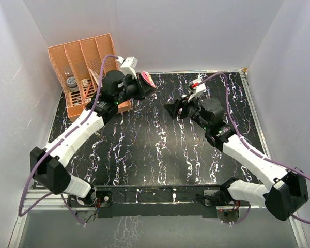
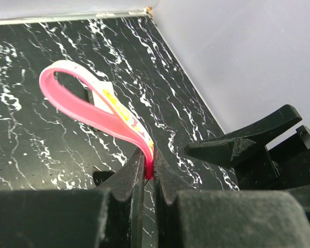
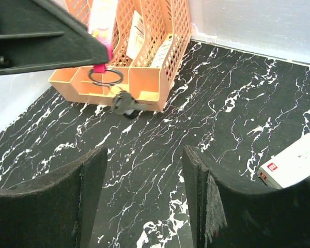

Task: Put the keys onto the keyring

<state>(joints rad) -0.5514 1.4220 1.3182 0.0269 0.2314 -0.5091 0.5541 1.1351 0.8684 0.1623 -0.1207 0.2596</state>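
My left gripper [image 2: 149, 164] is shut on the base of the keyring's pink strip [image 2: 88, 106], which loops up and away from the fingers. In the top view it holds the pink strip [image 1: 147, 79] above the mat beside the orange organizer. In the right wrist view the metal ring [image 3: 104, 76] hangs under the strip's end, and a dark-headed grey key [image 3: 125, 103] sits just below the ring; I cannot tell if it hangs on the ring. My right gripper [image 3: 144, 155] is open and empty, facing the ring from a short way off [image 1: 172, 109].
An orange slotted file organizer [image 1: 80, 67] stands at the back left, right behind the ring. A white box with a red mark [image 3: 294, 164] lies on the black marbled mat [image 1: 144, 150] to the right of my right gripper. White walls enclose the mat.
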